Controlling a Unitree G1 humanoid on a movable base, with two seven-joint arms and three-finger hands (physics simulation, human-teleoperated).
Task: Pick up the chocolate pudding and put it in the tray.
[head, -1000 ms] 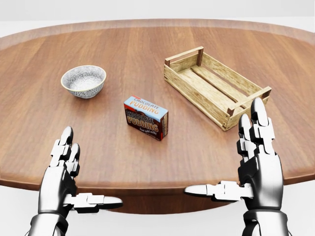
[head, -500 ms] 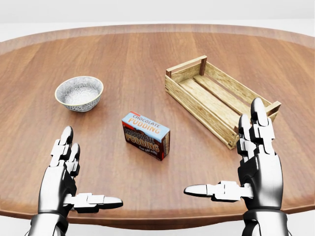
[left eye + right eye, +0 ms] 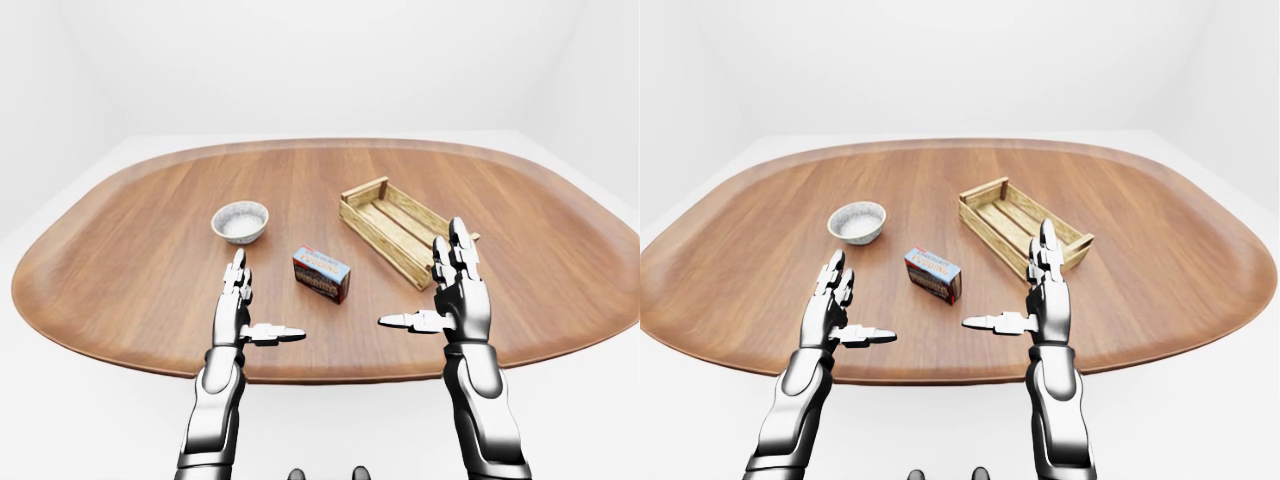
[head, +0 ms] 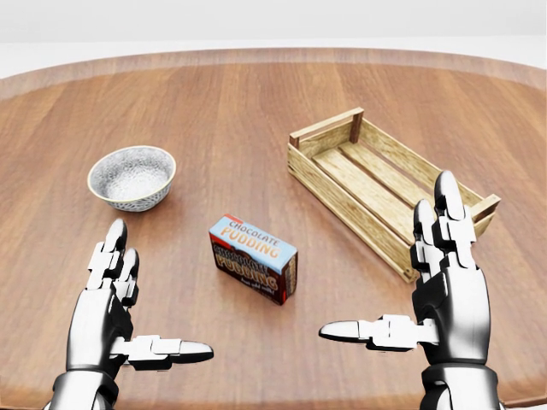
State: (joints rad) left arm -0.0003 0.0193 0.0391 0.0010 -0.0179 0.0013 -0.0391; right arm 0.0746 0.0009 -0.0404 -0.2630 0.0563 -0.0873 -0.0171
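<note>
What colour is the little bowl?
The bowl is speckled grey-white with a pale rim, clearest in the head view.

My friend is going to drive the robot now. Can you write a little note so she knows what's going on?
Left hand: open, empty, over the table's near edge.
Right hand: open, empty, by the tray's near end.
The blue and brown chocolate pudding box lies on the oval wooden table, between both hands.
The slatted wooden tray sits empty, up and right of the box in the head view.
The speckled white bowl is left of it, not needed.
Done: nothing yet.
Left: grab the box, place it in the tray.
</note>
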